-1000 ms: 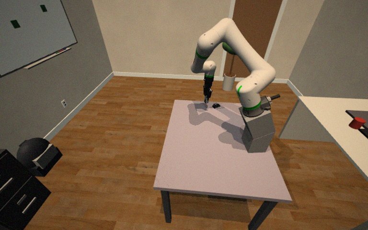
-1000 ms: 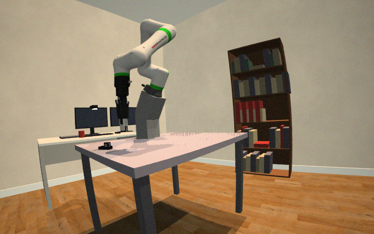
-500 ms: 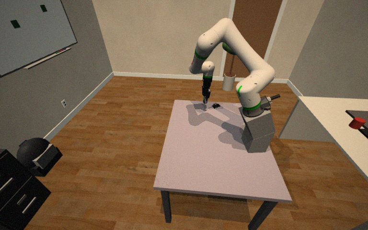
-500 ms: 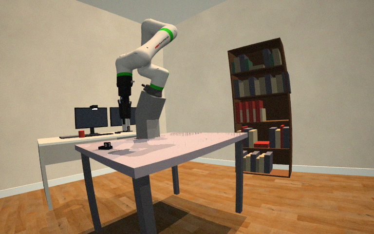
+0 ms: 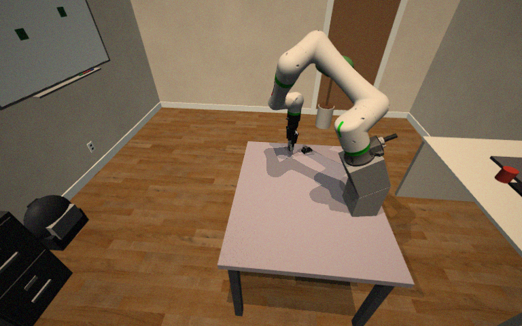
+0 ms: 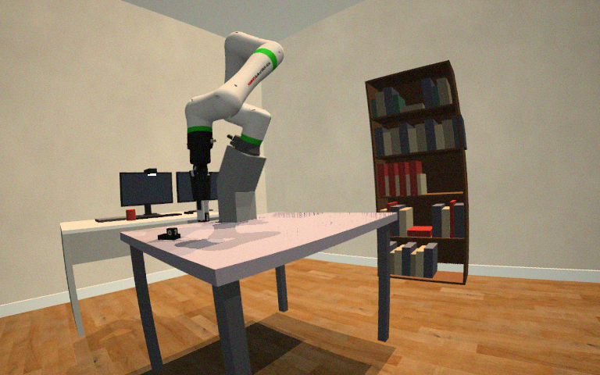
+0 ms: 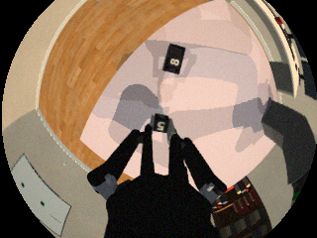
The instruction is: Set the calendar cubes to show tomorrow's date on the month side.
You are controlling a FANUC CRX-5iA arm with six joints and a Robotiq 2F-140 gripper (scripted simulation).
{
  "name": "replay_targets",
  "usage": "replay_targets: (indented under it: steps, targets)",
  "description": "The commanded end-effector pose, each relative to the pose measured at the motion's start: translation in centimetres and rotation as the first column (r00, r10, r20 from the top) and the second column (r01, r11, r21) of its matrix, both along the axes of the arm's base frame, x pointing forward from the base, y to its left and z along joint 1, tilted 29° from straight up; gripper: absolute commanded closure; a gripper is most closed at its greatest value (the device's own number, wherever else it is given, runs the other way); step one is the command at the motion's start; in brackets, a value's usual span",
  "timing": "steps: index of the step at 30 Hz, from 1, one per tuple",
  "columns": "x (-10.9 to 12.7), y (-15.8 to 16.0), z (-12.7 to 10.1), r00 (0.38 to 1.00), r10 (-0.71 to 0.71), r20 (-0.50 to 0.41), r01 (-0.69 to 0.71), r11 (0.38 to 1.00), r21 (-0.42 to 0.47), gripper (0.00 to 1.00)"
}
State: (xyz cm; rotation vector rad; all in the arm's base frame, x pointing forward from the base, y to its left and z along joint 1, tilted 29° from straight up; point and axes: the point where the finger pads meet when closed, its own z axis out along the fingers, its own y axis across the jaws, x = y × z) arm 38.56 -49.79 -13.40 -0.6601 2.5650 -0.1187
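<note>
My gripper is shut on a black cube with a white 5 on its upward face in the wrist view. The held cube shows as a dark block between the fingertips in the exterior view. It is beside the tray, low near the table; its exact height is unclear. The black tray stands on the table. The other black cube sits at one end of the tray, with an 8 on top. Its two sides in the exterior view show 0 and 7.
The pink-white table carries the arm's grey pedestal. The tray stands near a table edge. A white desk with a red mug stands apart from it.
</note>
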Motion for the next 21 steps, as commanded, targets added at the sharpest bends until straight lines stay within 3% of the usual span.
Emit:
replay_targets:
  steps: [1, 10, 21]
  targets:
    - [1.0, 0.0, -1.9, 1.0, 0.0, 0.0, 0.0, 1.0, 0.0, 0.75]
    - [2.6, 0.0, -4.7, 1.0, 0.0, 0.0, 0.0, 1.0, 0.0, 0.75]
    - [2.8, 0.0, -5.1, 1.0, 0.0, 0.0, 0.0, 1.0, 0.0, 0.75]
